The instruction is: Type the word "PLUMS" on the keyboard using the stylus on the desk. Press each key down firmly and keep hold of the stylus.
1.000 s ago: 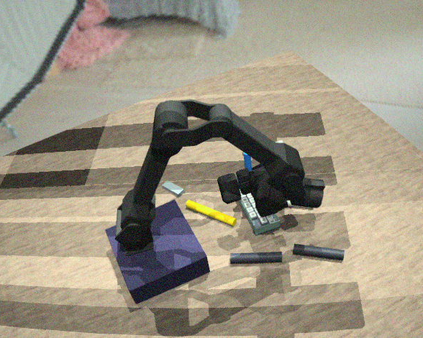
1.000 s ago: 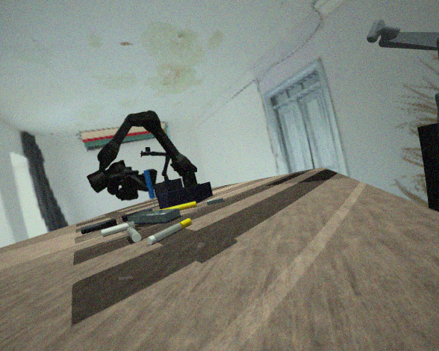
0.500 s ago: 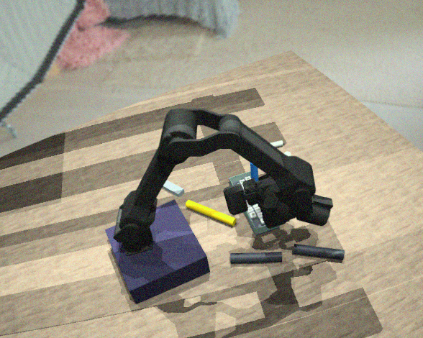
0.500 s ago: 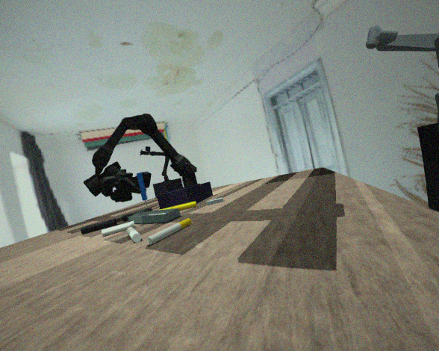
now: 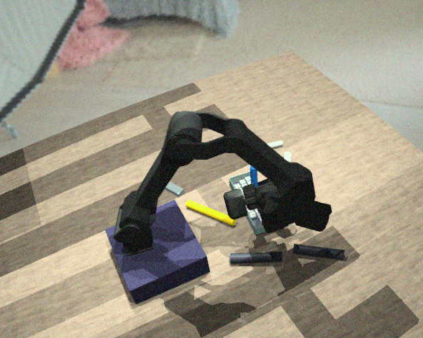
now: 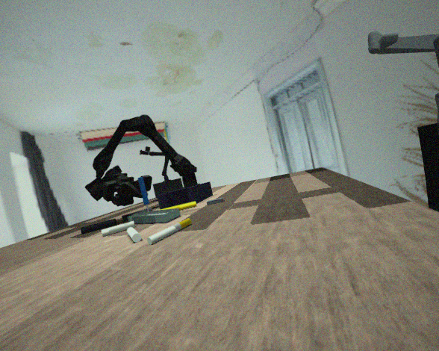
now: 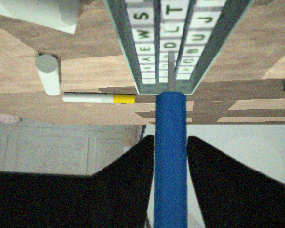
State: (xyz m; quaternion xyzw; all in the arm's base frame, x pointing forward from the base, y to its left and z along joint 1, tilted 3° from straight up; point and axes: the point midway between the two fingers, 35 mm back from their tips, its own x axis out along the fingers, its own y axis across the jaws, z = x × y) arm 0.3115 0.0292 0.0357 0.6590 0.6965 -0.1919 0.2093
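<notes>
My gripper is shut on the blue stylus. The stylus stands nearly upright in the exterior view, with its thin grey tip pointing down at the keyboard. In the wrist view the tip lies over the middle row of letter keys, its end just beyond the D key on the near side of the picture's bottom. Whether it touches or presses a key cannot be told. The arm hides much of the keyboard in the top view.
A yellow stick lies between keyboard and purple base. Two dark sticks lie beyond the keyboard's near end. White sticks and a white-and-yellow one lie around it, plus a grey block.
</notes>
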